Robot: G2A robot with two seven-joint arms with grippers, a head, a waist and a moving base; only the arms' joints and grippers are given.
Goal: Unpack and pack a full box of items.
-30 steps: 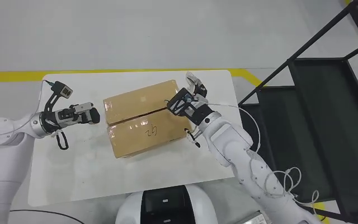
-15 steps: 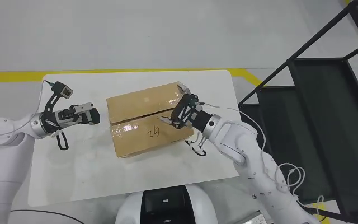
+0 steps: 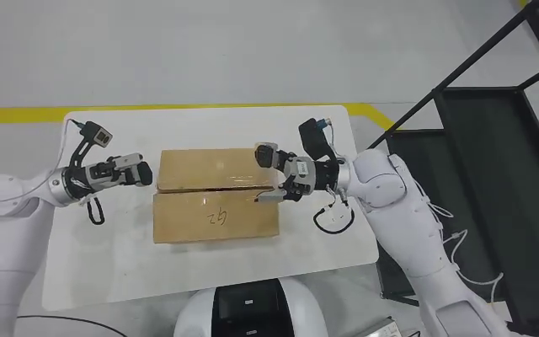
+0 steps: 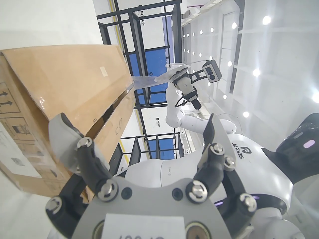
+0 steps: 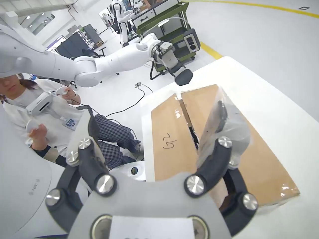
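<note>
A closed brown cardboard box (image 3: 215, 195) lies square in the middle of the white table (image 3: 101, 253), with a dark gap along its centre seam (image 5: 189, 125). My right gripper (image 3: 268, 177) is open at the box's right end. A strip of clear tape (image 4: 147, 82) stretches from the seam to it, and clear film (image 5: 224, 125) clings to one of its fingers (image 5: 219, 115). My left gripper (image 3: 139, 173) is open at the box's left end, one finger (image 4: 62, 130) close beside the cardboard (image 4: 62, 75).
A black metal rack (image 3: 472, 152) stands off the table's right side. A yellow floor line (image 3: 210, 108) runs behind the table. Bare tabletop lies in front of the box (image 3: 210, 270) and at the far left.
The box has turned from skewed to square with the table and shifted a little left. The right gripper swung from over the box top to its right end, drawing tape off the seam.
</note>
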